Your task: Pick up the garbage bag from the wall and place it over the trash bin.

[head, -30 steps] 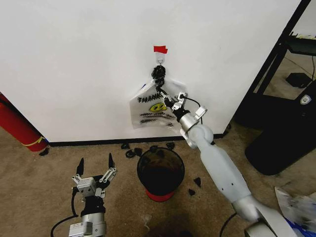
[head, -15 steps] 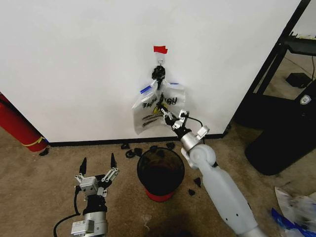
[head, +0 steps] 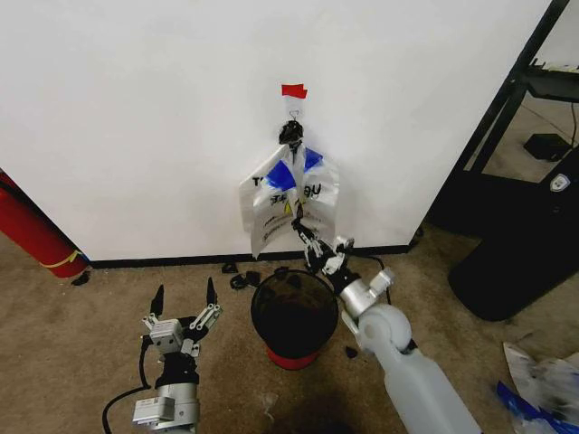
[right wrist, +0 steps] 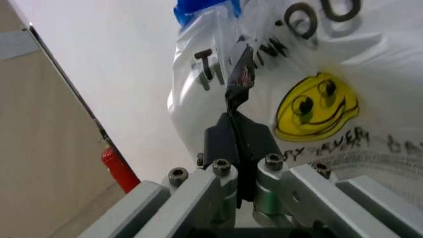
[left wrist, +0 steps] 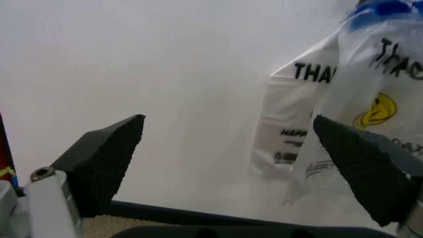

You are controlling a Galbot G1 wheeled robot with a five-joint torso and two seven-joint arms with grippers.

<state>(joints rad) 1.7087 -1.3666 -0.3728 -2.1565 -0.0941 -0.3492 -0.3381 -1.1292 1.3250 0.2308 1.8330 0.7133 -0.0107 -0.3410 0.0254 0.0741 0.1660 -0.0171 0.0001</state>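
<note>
The garbage bag (head: 288, 201), see-through with black lettering, a yellow smiley and blue patches, hangs on the white wall (head: 136, 108) from a black knot (head: 289, 134) under a small hook (head: 292, 110) and red tape (head: 293, 90). My right gripper (head: 303, 233) is shut on a thin black strip in front of it, just above the far rim of the dark trash bin (head: 258, 303). In the right wrist view the gripper (right wrist: 239, 69) pinches the black strip beside the smiley print (right wrist: 316, 106). My left gripper (head: 184, 303) stands open left of the bin, facing the wall; the bag (left wrist: 330, 99) shows beyond its fingers (left wrist: 106, 153).
A red cylinder with a yellow band (head: 36, 235) leans at the far left. A black stand and dark unit (head: 516, 235) fill the right side. Small black scraps (head: 244, 276) lie by the baseboard, and crumpled plastic (head: 543, 380) lies on the carpet at the bottom right.
My right gripper has moved down from the bag's middle toward the bin, keeping hold of the black strip. The bag is drawn longer and its blue patches now show. The left gripper barely shifted.
</note>
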